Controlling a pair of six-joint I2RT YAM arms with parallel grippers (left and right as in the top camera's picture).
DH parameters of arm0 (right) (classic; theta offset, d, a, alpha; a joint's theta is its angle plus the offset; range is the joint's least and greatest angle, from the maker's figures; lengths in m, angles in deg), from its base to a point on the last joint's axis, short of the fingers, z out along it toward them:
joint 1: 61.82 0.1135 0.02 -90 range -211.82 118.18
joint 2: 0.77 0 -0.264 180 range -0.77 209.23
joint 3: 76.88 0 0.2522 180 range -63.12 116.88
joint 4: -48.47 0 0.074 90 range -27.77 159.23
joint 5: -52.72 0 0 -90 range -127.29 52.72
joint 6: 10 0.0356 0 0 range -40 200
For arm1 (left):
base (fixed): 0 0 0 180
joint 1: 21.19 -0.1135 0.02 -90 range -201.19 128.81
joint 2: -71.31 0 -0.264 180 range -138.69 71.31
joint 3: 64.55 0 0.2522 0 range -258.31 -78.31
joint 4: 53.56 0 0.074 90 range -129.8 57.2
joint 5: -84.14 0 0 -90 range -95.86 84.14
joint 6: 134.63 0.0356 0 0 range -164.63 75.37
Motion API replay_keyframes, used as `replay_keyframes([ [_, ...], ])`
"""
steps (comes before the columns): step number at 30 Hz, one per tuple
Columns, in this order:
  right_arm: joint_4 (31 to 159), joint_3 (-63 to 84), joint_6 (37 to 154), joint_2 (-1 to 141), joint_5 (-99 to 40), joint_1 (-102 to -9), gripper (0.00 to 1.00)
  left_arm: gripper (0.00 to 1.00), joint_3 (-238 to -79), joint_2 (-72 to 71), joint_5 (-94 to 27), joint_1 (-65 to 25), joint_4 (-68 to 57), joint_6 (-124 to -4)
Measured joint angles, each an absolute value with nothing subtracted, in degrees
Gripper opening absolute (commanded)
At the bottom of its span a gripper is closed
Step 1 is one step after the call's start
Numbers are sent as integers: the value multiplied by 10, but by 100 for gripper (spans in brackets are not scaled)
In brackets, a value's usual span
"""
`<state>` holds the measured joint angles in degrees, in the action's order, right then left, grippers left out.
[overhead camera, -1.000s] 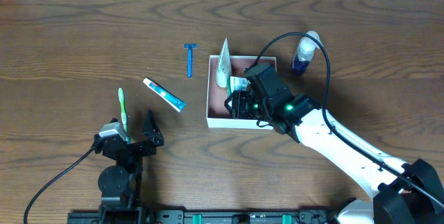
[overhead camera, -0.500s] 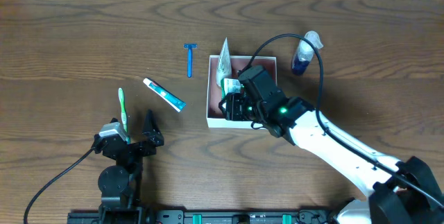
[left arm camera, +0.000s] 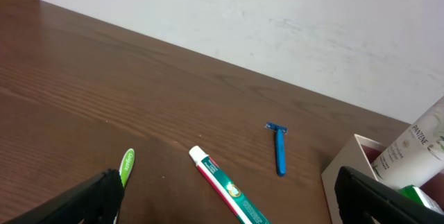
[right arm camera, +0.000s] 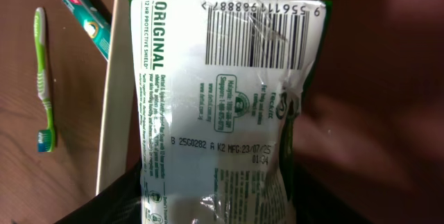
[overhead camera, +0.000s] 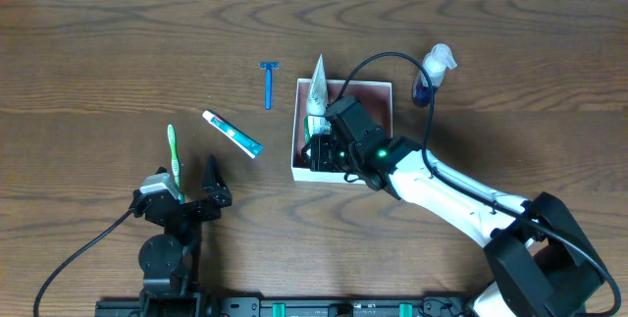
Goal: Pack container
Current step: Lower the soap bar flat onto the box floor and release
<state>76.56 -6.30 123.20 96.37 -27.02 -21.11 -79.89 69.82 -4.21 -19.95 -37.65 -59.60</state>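
The left side of the container (overhead camera: pixel 381 111) is filled by the tall white tube (overhead camera: pixel 315 86), the packet (right arm camera: pixel 215 99) and the right claw (overhead camera: pixel 321 148), its right side is bare pink floor, and the bench (overhead camera: pixel 98 52) has wide open room past the razor (overhead camera: pixel 268 83), the toothpaste (overhead camera: pixel 233 133) and the toothbrush (overhead camera: pixel 174 157) lying on its left.

One each — razor (overhead camera: pixel 268 83), toothbrush (overhead camera: pixel 174 160), toothpaste (overhead camera: pixel 233 133), container (overhead camera: pixel 302 172)

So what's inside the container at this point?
A white tube leans in the container's far-left corner, and a green-and-white packet sits in the right gripper over the pinkish floor. The arm covers the near half, so anything there can't be seen.
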Motion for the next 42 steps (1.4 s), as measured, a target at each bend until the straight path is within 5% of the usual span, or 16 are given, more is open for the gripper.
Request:
replay_keyframes([
  [21,752,-63,1232,991,-270,-208,22,98,-799,698,-42,-200,-376,-596],
  [42,751,-63,1232,991,-270,-208,41,98,-799,698,-42,-200,-376,-596],
])
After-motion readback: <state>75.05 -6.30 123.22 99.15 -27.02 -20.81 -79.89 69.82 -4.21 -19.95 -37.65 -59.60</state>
